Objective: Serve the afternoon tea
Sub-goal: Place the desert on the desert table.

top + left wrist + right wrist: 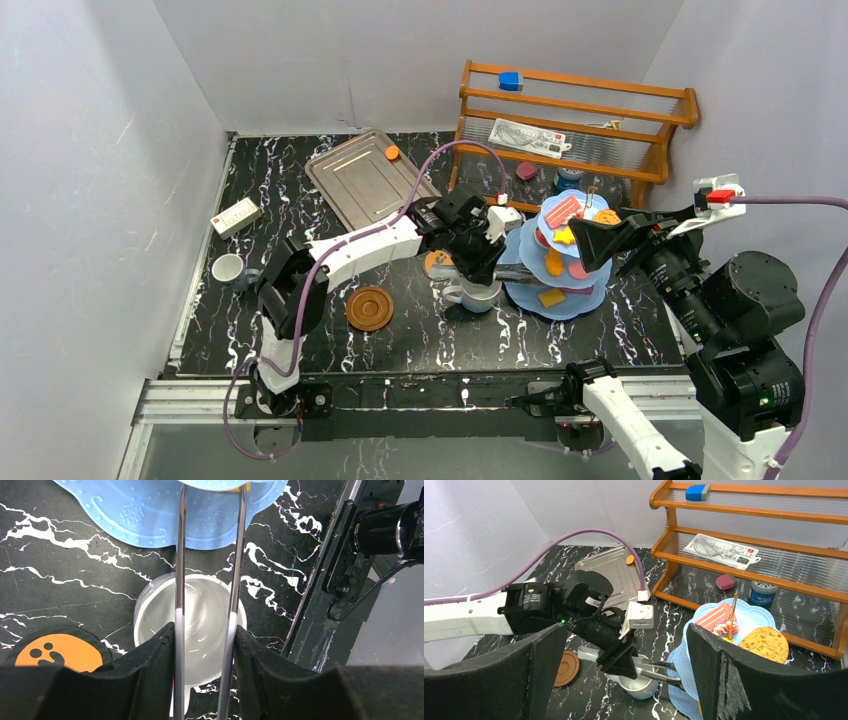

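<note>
White mug point(227, 267) stood at the far left edge of the counter point(270, 190), a brown saucer point(369, 308) further in, and a silver tray point(360, 185) behind it carried one orange pastry point(392, 153). Left gripper point(204, 642) was pinching the metal tongs point(180, 580) above a second mug point(205, 615), the tong tips reaching the rim of the light-blue three-tier stand point(145, 515), with an orange and black coaster lying just beside that mug. Right gripper point(626, 630) hung spread wide, gripping nothing, beside the stand's top tier, which bore a pink cake point(719, 618) and a round biscuit point(764, 644).
</note>
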`<state>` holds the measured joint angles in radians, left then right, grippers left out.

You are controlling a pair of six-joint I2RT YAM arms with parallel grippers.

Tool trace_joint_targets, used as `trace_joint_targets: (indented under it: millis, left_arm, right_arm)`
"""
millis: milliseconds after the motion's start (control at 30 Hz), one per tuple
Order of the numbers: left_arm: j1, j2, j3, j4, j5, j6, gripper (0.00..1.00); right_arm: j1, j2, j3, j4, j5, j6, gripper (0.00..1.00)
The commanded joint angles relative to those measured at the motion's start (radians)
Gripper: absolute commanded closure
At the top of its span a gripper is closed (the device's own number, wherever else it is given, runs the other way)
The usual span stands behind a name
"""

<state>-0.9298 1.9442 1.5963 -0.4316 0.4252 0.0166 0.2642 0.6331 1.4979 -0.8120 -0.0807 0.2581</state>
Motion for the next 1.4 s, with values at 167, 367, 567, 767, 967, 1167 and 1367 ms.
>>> trace_joint_targets:
  millis: [167, 367, 567, 767, 967, 1167, 1367]
  left_arm:
    - [-0.026, 0.002, 0.06, -0.018, 0.013, -0.009, 0.65]
    - [-0.035, 0.001, 0.065, -0.023, 0.001, -0.007, 0.62]
    - [-0.038, -0.006, 0.083, -0.034, -0.016, 0.0, 0.61]
    - [-0.042, -0.006, 0.094, -0.037, -0.027, 0.005, 0.6]
    - [-0.044, -0.005, 0.108, -0.048, -0.046, 0.02, 0.59]
    - [-0.044, 0.005, 0.136, -0.067, -0.06, 0.036, 0.57]
    - [-0.044, 0.006, 0.142, -0.079, -0.063, 0.052, 0.56]
  right_arm:
    - [0.006, -0.019, 0.024, 0.048, 0.007, -0.008, 0.01]
    - [0.006, -0.018, 0.03, 0.049, 0.006, -0.009, 0.01]
    - [0.006, -0.021, 0.027, 0.053, 0.003, -0.001, 0.01]
    - [0.006, -0.019, 0.034, 0.048, 0.003, -0.001, 0.01]
    - [0.006, -0.018, 0.033, 0.049, 0.002, -0.002, 0.01]
    - [0.006, -0.019, 0.03, 0.052, 0.007, -0.002, 0.01]
    - [0.006, -0.023, 0.025, 0.056, 0.011, -0.001, 0.01]
